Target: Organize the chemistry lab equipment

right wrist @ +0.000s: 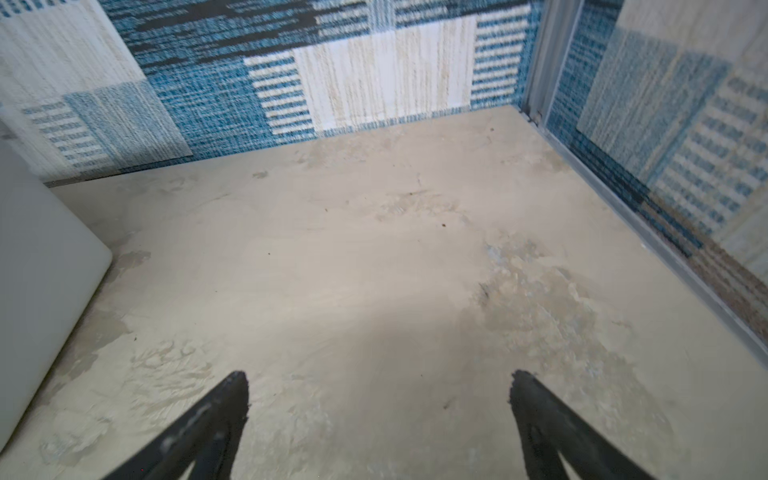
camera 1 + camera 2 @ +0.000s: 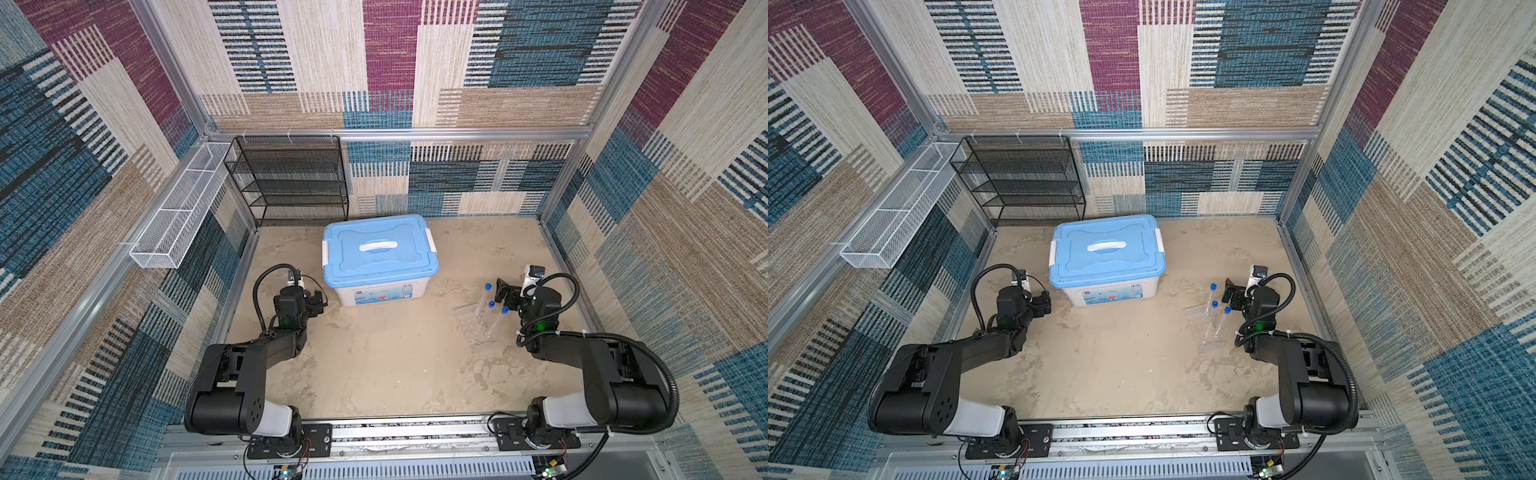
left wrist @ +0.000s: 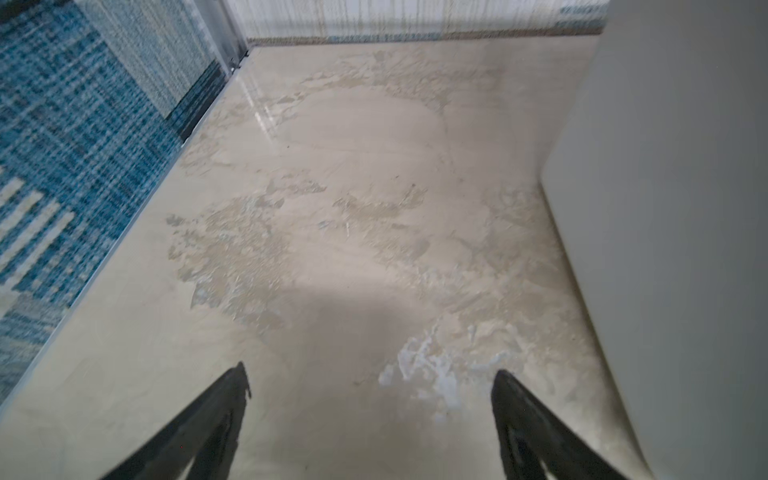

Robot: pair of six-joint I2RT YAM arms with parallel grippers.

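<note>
Tubes (image 2: 489,311), three, clear and long with blue caps, lean in a clear rack (image 2: 478,332) on the right of the worktop (image 2: 395,361), just left of the right tool (image 2: 506,294). The rack nearly melts into the sandy surface; its slots are hard to make out. Both tools stand wide and hold nothing, the left tool (image 2: 318,301) beside the near left corner of the blue-lidded tub (image 2: 380,253).

What sits on my tan table (image 2: 395,365)
I see a big white tub (image 2: 380,291) with a blue lid (image 2: 380,249) at the back middle, a black wire shelf (image 2: 291,183) behind it on the left, and a clear tube rack (image 2: 482,328) on the right, apart from the tub.
</note>
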